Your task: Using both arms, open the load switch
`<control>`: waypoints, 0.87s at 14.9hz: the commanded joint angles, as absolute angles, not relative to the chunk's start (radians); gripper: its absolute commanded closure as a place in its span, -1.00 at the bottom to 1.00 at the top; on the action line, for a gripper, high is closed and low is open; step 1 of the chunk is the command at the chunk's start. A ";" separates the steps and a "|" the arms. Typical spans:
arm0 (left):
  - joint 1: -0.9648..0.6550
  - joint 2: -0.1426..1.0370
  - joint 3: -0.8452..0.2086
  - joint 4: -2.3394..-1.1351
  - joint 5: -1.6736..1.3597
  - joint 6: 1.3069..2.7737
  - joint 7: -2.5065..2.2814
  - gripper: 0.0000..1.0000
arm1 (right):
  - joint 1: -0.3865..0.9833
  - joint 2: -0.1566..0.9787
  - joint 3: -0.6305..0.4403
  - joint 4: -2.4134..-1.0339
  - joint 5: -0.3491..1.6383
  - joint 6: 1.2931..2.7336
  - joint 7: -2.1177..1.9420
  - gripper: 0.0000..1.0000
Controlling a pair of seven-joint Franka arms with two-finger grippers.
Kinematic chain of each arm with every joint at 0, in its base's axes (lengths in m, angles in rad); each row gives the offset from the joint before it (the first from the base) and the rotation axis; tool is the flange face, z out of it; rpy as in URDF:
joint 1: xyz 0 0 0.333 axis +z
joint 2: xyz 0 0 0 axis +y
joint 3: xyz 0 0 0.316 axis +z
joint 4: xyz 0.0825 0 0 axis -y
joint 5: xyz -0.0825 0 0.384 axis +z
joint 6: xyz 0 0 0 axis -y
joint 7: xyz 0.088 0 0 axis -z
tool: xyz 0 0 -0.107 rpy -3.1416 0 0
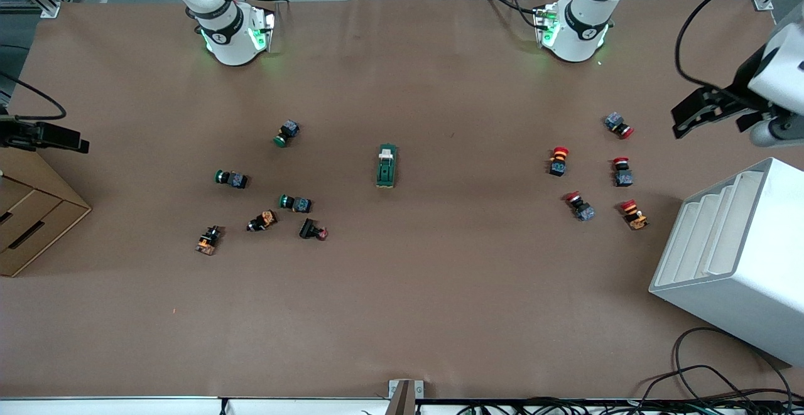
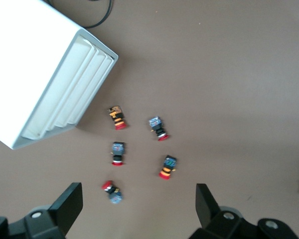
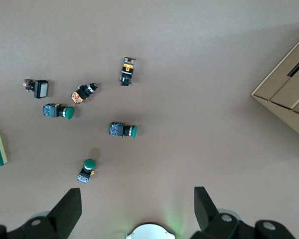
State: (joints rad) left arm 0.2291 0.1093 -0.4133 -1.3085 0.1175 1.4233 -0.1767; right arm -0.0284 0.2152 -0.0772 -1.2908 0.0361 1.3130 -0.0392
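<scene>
I am seeing the load switch (image 1: 386, 166) lying alone in the middle of the brown table (image 1: 402, 314), its white piece pointing toward the robots' bases and its dark-green body pointing toward the front camera. Nothing is touching it.

The left gripper (image 1: 688, 120) is hanging high over the left arm's end of the table, above the white stepped rack (image 1: 735, 255). In the left wrist view its fingers (image 2: 70, 201) are standing wide apart, with nothing between them. Below it I am looking at five red mushroom-head buttons (image 1: 558, 161), scattered near the rack, lying on their sides and apart from one another.

The right gripper (image 1: 63, 140) is hanging over the right arm's end of the table, above the cardboard drawer box (image 1: 31, 214). Its fingers (image 3: 70, 206) are also spread wide, gripping nothing. Toward that end I am seeing three green-capped push buttons (image 1: 287, 133) and, nearer the front camera than those, three smaller dark switch parts (image 1: 262, 221) with orange or red bits.

The load switch is sitting between the two clusters, well apart from both, and it is showing only at the edge of each wrist view.
</scene>
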 commanded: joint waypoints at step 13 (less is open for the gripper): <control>0.032 -0.015 -0.083 -1.443 -0.028 1.391 -0.019 -1.00 | 0.003 -0.058 -0.067 -1.535 -0.032 1.379 -0.031 -1.00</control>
State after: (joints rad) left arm 0.0716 0.0522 -0.1482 -1.3650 0.0022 1.3880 -0.0600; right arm 0.0062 0.0005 -0.0771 -1.4711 -0.0073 1.3540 -0.0393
